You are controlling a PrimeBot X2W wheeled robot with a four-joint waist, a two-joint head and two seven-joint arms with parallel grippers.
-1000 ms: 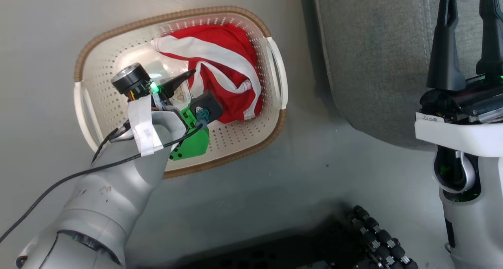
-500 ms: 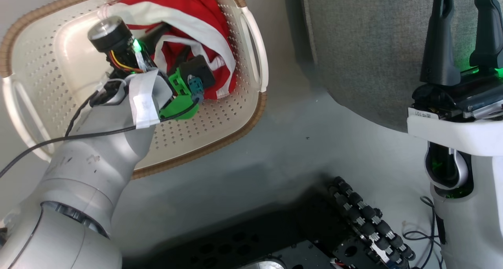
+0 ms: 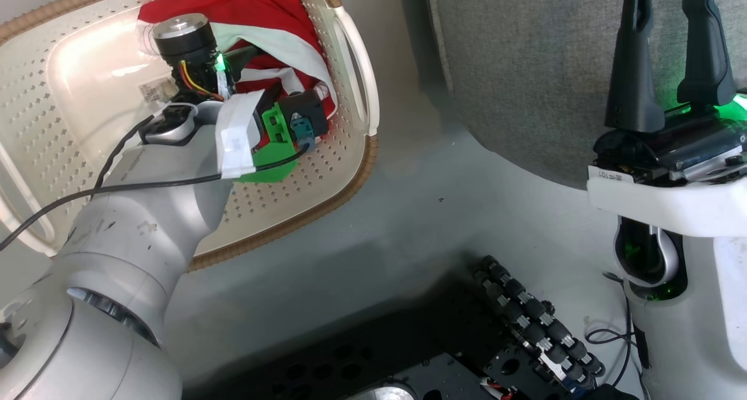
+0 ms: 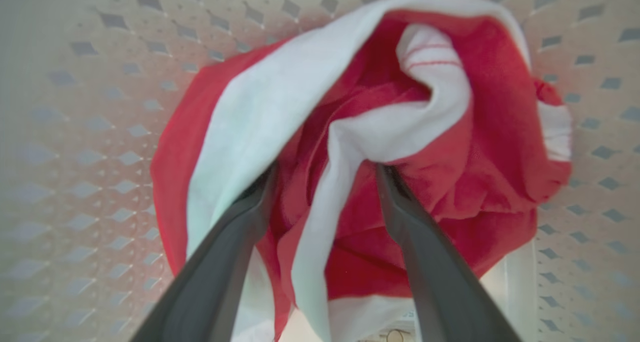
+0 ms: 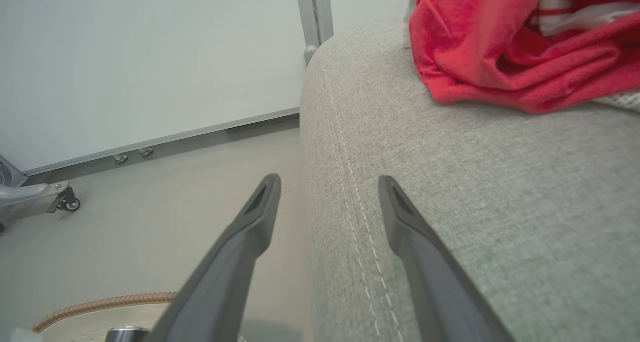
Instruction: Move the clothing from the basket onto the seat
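Left claw (image 4: 326, 170): fingers spread wide and not closed on anything. Both tips are pushed into the folds of the red-and-white garment (image 4: 450, 182), and a white band of cloth runs down between them. The tips themselves are buried in the fabric, so the contact under it cannot be read.

The garment lies bunched in the basket (image 3: 315, 178), against the end wall next to the white handle (image 3: 356, 67). From the head camera, the left wrist and forearm reach down into the basket from above and cover part of the cloth. A paper label (image 3: 153, 89) sits on the basket bottom, beside the wrist and apart from the garment.

Right claw (image 5: 328, 181): fingers equally spread and holding nothing. It hangs at the edge of the seat (image 5: 475, 207). In its own wrist camera one finger is over the floor (image 5: 150, 222) and the other is over the grey cushion, just inside the stitched seam (image 5: 345, 147).

A second red garment (image 5: 500, 57) lies crumpled on top of the seat, ahead of the right claw and apart from it.

The basket stands on the floor beside the seat, with a strip of floor between them. The robot's dark base (image 3: 537, 330) is at the bottom of the head view. In the right wrist view a metal post (image 5: 315, 12) rises behind the seat corner.
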